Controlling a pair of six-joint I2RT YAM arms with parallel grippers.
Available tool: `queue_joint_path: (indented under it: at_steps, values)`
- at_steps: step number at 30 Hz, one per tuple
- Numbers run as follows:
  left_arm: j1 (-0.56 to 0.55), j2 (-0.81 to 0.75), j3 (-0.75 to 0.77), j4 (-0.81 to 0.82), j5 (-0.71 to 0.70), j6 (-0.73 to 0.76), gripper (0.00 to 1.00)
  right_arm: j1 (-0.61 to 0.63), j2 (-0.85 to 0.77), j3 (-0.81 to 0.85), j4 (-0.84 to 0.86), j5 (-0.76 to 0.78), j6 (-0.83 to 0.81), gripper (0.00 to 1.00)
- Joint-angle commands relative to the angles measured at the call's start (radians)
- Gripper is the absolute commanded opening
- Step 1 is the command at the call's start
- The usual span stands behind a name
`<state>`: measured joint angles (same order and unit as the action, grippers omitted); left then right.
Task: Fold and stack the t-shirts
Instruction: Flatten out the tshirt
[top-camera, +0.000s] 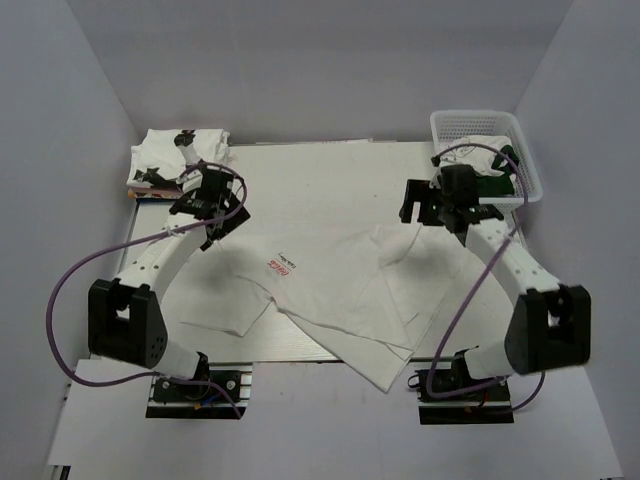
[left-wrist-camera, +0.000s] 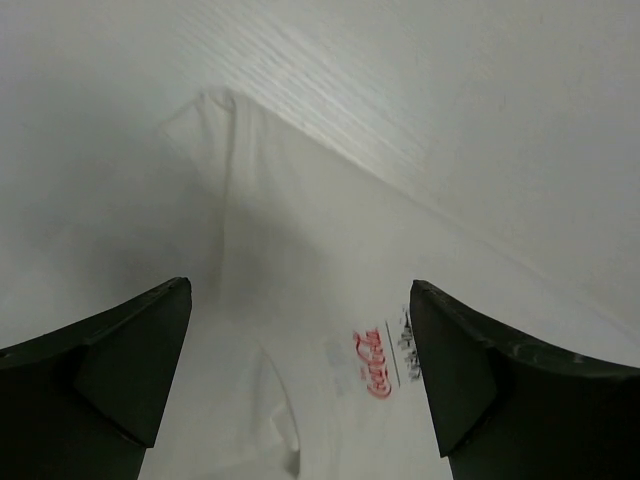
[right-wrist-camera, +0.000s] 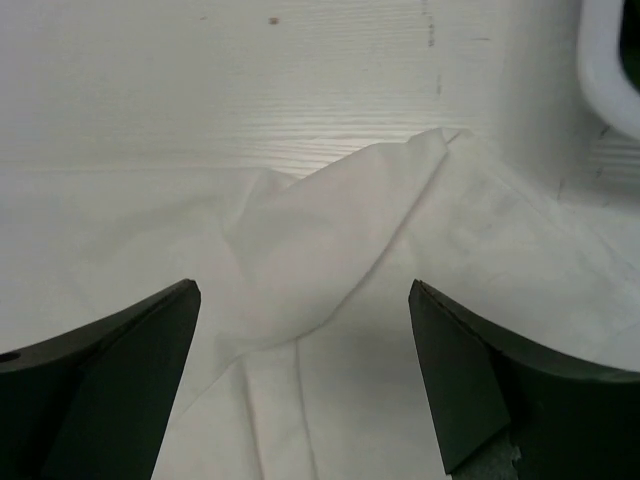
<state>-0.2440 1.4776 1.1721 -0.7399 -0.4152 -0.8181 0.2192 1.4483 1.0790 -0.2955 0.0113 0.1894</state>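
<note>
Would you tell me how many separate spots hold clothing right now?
3: a folded stack at the far left corner, a t-shirt with a red logo spread mid-table, and dark fabric in the white mesh basket far right. More shirts may be hidden within each.

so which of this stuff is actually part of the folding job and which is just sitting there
Part of the job:
- t-shirt with the red logo, spread out and rumpled in the middle of the table
- pile of folded white shirts, back left corner

Just lying about:
- white mesh basket, back right corner
</note>
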Motion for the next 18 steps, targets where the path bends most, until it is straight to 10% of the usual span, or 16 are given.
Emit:
queue_joint_path:
  at_steps: [1,8,18]
  values:
    - [-0.017,-0.097,-0.106,0.085,0.261,0.046,1.0,0.025,-0.147,-0.132,-0.011,-0.153,0.053,0.91]
    - [-0.017,-0.134,-0.259,0.094,0.415,0.046,1.0,0.2,-0.486,-0.366,-0.331,-0.125,0.159,0.91]
    - [-0.008,-0.256,-0.275,0.063,0.331,0.046,1.0,0.448,-0.456,-0.539,-0.369,-0.218,0.3,0.91]
